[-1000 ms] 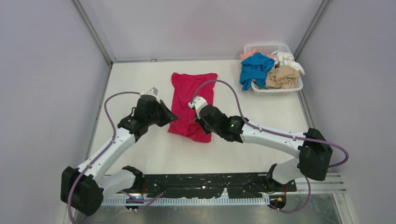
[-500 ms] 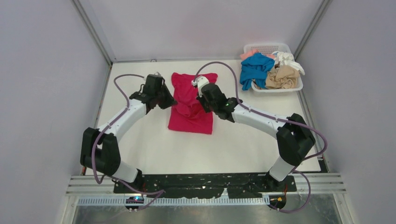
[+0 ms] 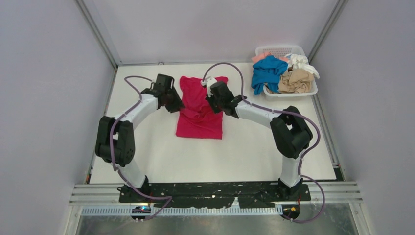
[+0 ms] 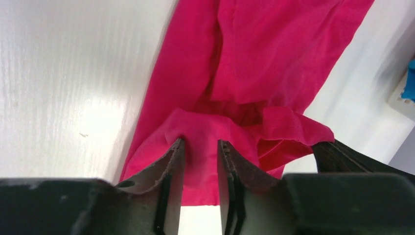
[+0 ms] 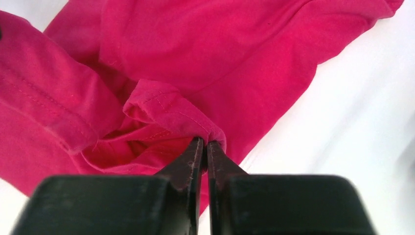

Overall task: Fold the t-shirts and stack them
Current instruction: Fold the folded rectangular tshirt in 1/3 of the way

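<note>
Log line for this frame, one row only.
stage: folding magenta t-shirt | left gripper: jaws slightly parted at folded edge | right gripper: shut, pinching the t-shirt | other shirts: in basket

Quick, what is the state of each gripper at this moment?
Left gripper: slightly open, a fold of the magenta t-shirt lies between its fingers.
Right gripper: closed, pinching a hem fold of the same t-shirt.
</note>
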`<state>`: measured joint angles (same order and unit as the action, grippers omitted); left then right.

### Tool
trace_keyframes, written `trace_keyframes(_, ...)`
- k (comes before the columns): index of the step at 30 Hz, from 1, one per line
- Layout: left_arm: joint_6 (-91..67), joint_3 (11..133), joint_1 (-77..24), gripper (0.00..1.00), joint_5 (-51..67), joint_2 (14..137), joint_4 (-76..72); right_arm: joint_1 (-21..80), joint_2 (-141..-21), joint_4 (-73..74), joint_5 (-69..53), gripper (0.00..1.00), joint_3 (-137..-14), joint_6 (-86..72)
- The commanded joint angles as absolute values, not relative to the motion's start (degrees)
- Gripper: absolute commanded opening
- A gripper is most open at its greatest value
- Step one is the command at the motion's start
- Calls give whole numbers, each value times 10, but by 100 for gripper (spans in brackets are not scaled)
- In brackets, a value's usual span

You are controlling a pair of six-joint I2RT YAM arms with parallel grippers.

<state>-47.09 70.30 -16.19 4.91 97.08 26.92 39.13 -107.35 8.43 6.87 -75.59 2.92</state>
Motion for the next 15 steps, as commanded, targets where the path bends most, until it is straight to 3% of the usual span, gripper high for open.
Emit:
trace_keyframes(1,-459,741,-154,47,49,991,286,380,-1096,61,49,16,-798,27)
trace_keyframes(4,-447,761,-149,74,66,996,295,376,-1095,73,56,46,-810,22)
trace_keyframes(5,-443,768,-148,82,62,992,307,374,-1086,76,58,61,-812,20)
trace_keyframes(6,-439,771,-148,88,53,982,316,374,-1079,79,61,66,-811,19)
trace_keyframes(7,-436,765,-148,92,40,968,321,374,-1062,80,58,89,-803,16)
trace_keyframes(8,-436,753,-148,98,24,940,322,374,-1051,79,53,97,-797,13)
trace_keyframes(15,-436,606,-147,100,-56,791,313,381,-977,-22,-206,95,-683,-94)
